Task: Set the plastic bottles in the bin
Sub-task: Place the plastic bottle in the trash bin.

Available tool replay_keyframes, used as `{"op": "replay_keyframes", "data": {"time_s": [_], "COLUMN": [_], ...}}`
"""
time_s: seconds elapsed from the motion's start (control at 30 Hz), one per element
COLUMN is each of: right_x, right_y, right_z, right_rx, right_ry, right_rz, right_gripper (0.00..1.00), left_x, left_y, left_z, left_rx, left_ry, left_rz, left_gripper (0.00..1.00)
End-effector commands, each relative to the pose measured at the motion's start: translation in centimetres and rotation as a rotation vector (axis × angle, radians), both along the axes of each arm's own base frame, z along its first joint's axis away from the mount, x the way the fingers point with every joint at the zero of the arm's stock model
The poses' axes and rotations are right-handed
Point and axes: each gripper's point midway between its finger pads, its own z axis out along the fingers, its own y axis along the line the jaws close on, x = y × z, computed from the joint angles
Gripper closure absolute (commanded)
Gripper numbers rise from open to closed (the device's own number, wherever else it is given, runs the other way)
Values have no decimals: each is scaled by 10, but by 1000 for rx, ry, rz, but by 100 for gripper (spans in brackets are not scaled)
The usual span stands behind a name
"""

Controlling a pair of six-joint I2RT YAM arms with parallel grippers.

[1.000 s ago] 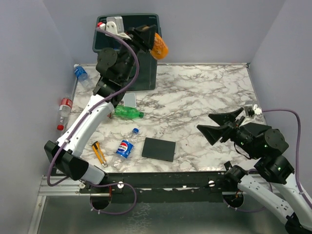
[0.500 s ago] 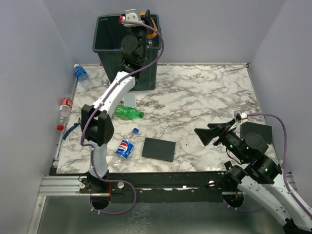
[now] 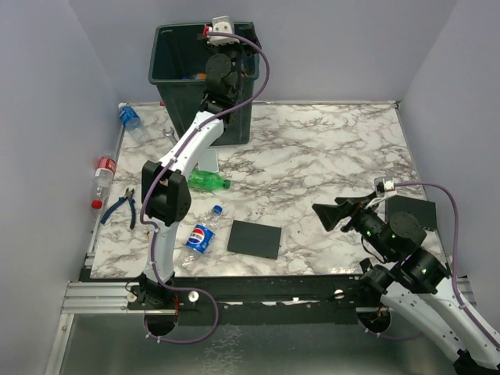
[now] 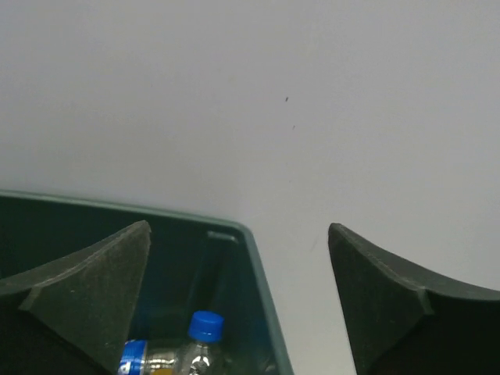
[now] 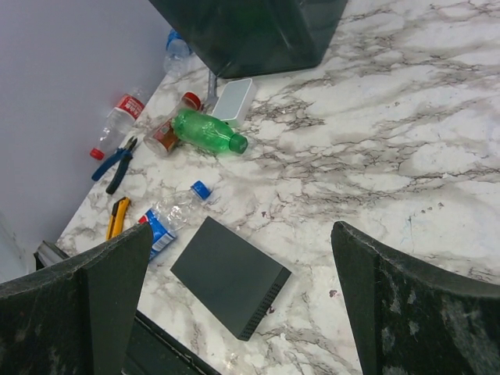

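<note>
At the counter's (image 3: 328, 148) back edge, left of centre, stands the bin (image 3: 173, 28), a blue-capped bottle (image 4: 199, 344) already inside. The left pincer (image 4: 238, 225) hangs over it, released and empty, and the right pincer (image 5: 242, 226) hovers spread. Green bottle (image 3: 207, 181), Pepsi bottle (image 3: 200, 236), red-labelled bottle (image 3: 101, 176) and blue-labelled bottle (image 3: 129, 117) remain outside.

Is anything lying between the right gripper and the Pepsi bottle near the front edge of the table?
Yes. The black plate lies directly between the right gripper and the Pepsi bottle. It is flat and low, so the open gripper could probably pass above it.
</note>
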Motion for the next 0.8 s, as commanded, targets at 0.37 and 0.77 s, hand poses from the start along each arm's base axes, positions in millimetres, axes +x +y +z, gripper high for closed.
{"op": "replay_keyframes", "data": {"time_s": [0.37,0.77], "right_x": [10,29], "right_y": [25,134], "right_z": [-4,-68], "right_rx": [-35,-90], "right_ry": [14,286], "right_rz": [82,463], "right_gripper": [0,9], "left_x": [-187,-307], "left_y": [-5,114], "left_z": [64,-169], "left_rx": [5,3], "left_ry": [27,548], "left_rz": [3,170], "left_gripper": [1,1]}}
